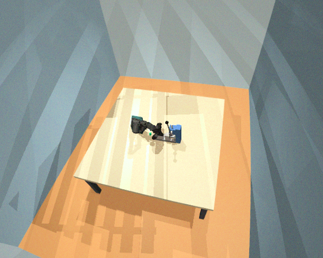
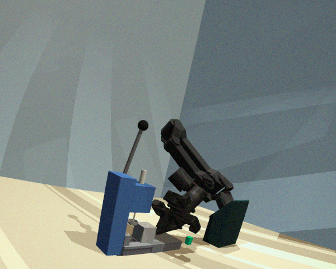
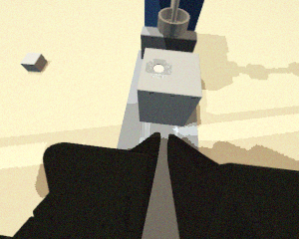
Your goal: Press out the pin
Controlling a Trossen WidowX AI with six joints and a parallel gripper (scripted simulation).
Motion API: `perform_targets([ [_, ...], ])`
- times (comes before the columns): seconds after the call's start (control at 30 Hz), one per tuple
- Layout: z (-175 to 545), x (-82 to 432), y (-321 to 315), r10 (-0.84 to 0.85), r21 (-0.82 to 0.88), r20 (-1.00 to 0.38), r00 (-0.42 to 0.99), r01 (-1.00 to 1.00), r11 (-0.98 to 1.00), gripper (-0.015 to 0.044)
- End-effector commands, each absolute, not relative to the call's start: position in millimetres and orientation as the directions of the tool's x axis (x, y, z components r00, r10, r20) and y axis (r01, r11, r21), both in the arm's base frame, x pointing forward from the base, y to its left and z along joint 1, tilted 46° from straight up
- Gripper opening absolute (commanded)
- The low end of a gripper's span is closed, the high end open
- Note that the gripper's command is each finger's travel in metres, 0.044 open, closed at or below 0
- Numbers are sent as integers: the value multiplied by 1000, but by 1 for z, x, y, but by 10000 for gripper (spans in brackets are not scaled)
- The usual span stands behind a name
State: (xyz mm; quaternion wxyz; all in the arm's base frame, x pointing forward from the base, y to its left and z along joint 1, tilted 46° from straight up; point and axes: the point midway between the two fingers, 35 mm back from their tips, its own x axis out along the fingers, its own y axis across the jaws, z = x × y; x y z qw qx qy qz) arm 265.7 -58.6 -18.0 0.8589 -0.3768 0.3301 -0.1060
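Can't see the pin [image 3: 158,69] below its top, as it is buried in the block [image 1: 166,135] [image 2: 148,233] [image 3: 170,75]. Can't see the block's underside either, or the bed [image 1: 163,139] [image 2: 139,249] [image 3: 129,124] beneath it. Can't find the cup for certain in the top view. Can't follow the lever [image 1: 168,127] [image 2: 132,152] to its foot in the exterior view, behind the blue press [image 1: 178,136] [image 2: 113,214] [image 3: 199,12]. Lose the upper press past the wrist view's top edge, and the rear of the gripper [image 1: 162,135] [image 2: 157,232] [image 3: 164,134] below. Can't judge fingertip contact from above, too small to tell
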Motion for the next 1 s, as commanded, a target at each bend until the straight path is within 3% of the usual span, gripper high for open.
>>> perform_targets([
  [0.0, -19, 261, -59, -426, -719, -489, 761, -76, 691, 82],
  [0.27, -19, 261, -59, -426, -719, -489, 761, -76, 691, 292],
  [0.7, -19, 261, -59, -426, -719, -489, 761, -76, 691, 300],
  [0.97, -20, 295, -58, -385, -720, -453, 805, -75, 690, 300],
])
